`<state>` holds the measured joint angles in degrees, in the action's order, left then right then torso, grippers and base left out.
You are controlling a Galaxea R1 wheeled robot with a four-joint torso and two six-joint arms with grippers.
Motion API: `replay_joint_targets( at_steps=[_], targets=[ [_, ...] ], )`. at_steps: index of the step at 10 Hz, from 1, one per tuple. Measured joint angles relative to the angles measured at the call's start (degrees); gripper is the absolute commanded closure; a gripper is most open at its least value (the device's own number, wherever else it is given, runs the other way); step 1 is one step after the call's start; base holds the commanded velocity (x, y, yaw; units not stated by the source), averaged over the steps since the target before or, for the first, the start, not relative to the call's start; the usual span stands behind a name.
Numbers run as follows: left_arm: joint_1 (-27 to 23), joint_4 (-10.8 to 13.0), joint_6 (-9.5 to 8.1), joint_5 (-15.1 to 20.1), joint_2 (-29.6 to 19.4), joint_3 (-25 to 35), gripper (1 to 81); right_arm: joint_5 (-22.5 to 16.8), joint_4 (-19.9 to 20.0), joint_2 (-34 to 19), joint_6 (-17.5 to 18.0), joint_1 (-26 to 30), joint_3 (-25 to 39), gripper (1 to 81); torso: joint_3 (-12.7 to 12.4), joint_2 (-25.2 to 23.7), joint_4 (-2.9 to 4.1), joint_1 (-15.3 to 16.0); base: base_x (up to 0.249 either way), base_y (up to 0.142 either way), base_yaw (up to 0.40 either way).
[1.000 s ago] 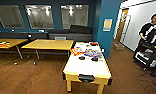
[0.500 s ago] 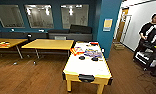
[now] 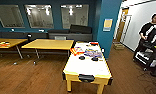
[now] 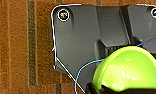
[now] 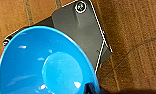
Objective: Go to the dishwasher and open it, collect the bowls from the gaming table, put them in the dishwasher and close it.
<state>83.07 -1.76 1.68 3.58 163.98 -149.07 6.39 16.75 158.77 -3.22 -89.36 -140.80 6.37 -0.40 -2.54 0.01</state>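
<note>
The gaming table [image 3: 87,68], white-topped with a yellow edge, stands ahead of me in the head view. Colourful game boxes [image 3: 90,52] lie at its far end. Two small dark round bowls [image 3: 81,57] [image 3: 95,59] sit near its middle. In the left wrist view a lime-green bowl [image 4: 129,70] hangs over a dark grey panel, a dark finger [image 4: 94,88] on its rim. A blue bowl [image 5: 41,65] looms close in the right wrist view, a dark finger [image 5: 92,88] at its rim. The dishwasher is out of view.
Plain yellow tables [image 3: 49,44] [image 3: 7,42] stand to the left, before a dark blue wall with windows. A person [image 3: 150,32] with a cart [image 3: 146,53] stands at the right near a doorway. Wooden floor [image 3: 31,77] lies open left of the gaming table.
The person at the right has shifted slightly. The table and the rest of the room stand as before.
</note>
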Motion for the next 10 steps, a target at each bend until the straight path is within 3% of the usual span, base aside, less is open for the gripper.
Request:
replay_joint_targets(
  at_steps=[5,10],
  targets=[
    [-0.02,0.00,-0.01,-0.01,-0.02,0.00,81.1,-0.02,0.00,0.13,0.00,0.00,-0.21,81.1,0.00,0.00,0.00,0.00,0.000,0.000,0.000],
    [0.45,0.07,0.00,-0.17,0.00,0.00,81.1,0.05,0.00,0.11,0.00,0.02,-0.29,81.1,0.00,-0.02,0.00,0.00,0.000,0.000,-0.371]
  ],
)
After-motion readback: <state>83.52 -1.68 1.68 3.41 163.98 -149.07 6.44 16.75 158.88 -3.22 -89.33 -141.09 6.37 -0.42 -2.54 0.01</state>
